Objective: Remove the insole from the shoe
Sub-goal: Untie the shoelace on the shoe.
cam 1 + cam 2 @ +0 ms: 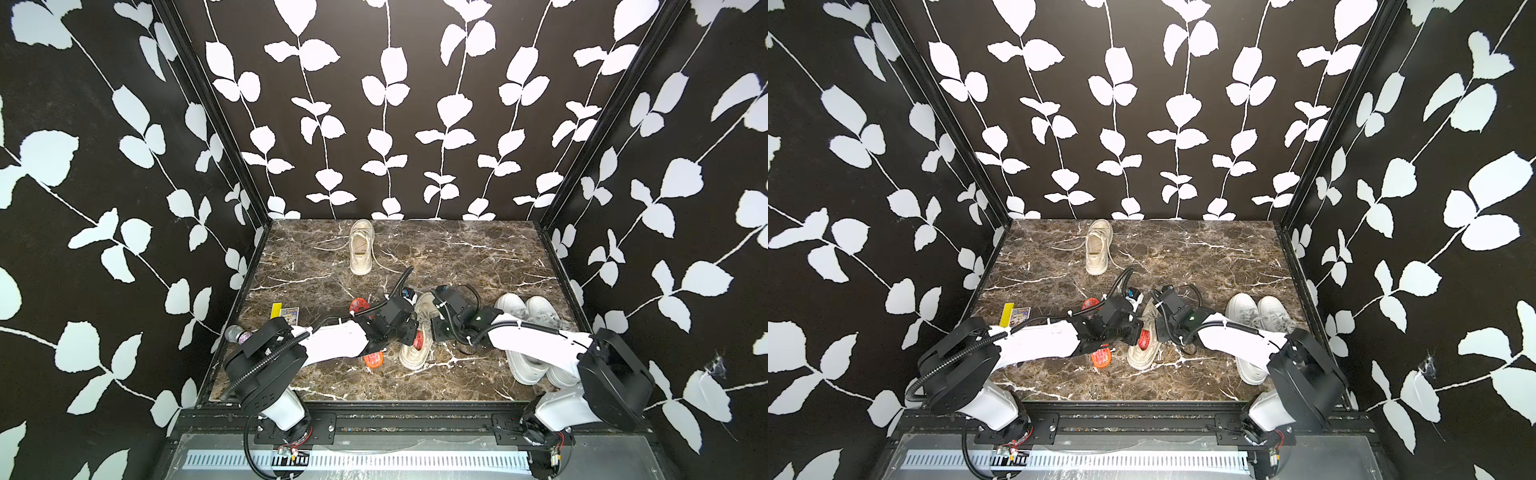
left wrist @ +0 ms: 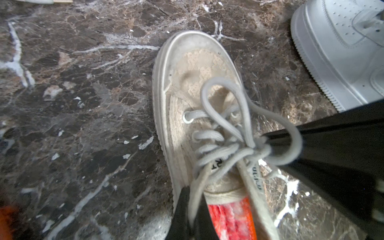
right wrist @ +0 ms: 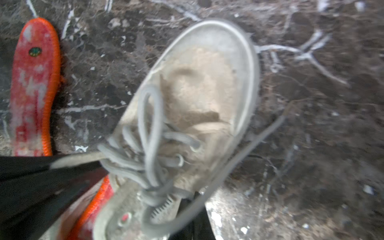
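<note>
Flanking the mouth of the beige shoe (image 1: 413, 358), the left gripper (image 1: 411, 337) and right gripper (image 1: 432, 332) both had their jaws pressed together; the left sat at the shoe's rim beside the red insole (image 1: 420, 341), the right at the lace knot (image 2: 257, 149), though whether either pinched fabric or lace I could not tell; the insole lay inside the shoe, red showing through the opening; the shoe's long axis ran near to far, heel toward the table's near edge, toe away; a loose insole (image 1: 372, 358) lay just beside it under the left arm (image 1: 332, 345); white sneakers (image 1: 515, 309) sat partly under the right arm (image 1: 540, 336); bare marble table (image 1: 478, 257) opened beyond, up to another beige shoe (image 1: 360, 249) near the back wall (image 1: 386, 124).
</note>
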Tool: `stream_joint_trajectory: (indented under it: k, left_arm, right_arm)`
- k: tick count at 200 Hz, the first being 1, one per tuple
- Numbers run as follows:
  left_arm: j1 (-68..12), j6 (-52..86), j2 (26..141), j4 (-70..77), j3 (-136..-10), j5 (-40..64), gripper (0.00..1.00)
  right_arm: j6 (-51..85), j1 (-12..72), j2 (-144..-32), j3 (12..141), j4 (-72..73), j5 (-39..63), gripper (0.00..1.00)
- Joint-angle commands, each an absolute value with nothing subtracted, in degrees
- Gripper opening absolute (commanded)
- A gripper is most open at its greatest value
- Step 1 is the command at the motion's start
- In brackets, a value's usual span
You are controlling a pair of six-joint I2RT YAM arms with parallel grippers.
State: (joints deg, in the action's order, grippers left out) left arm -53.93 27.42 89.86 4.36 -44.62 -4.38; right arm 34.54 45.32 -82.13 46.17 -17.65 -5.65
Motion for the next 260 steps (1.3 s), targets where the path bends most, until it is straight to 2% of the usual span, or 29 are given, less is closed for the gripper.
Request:
stream_joint_trajectory:
  k: [1, 95, 152, 256, 260]
  left_arm:
    - [-53.8, 28.7, 87.5, 4.6, -43.7, -8.7, 0.00]
    - [-53.7, 28.9, 87.5, 3.5, -44.4, -8.5, 0.00]
    - [-53.7, 28.7, 88.3, 4.2, -45.5, -6.4, 0.00]
    - [-54.2, 27.5, 87.5, 1.2, -49.0, -5.2, 0.00]
    - [-54.3, 27.3, 87.4, 1.1, -49.1, -5.2, 0.00]
  right_arm:
    - [37.0, 45.4, -78.9, 44.4, -20.7, -10.8, 0.00]
    - [43.7, 41.7, -66.4, 37.9, -26.2, -18.0, 0.00]
    - [44.9, 36.3, -57.0, 33.7, -28.7, -17.4, 0.00]
    - [43.1, 32.1, -51.9, 33.2, -28.6, -10.3, 0.00]
    - [43.0, 32.1, -51.4, 33.1, -28.6, -10.2, 0.03]
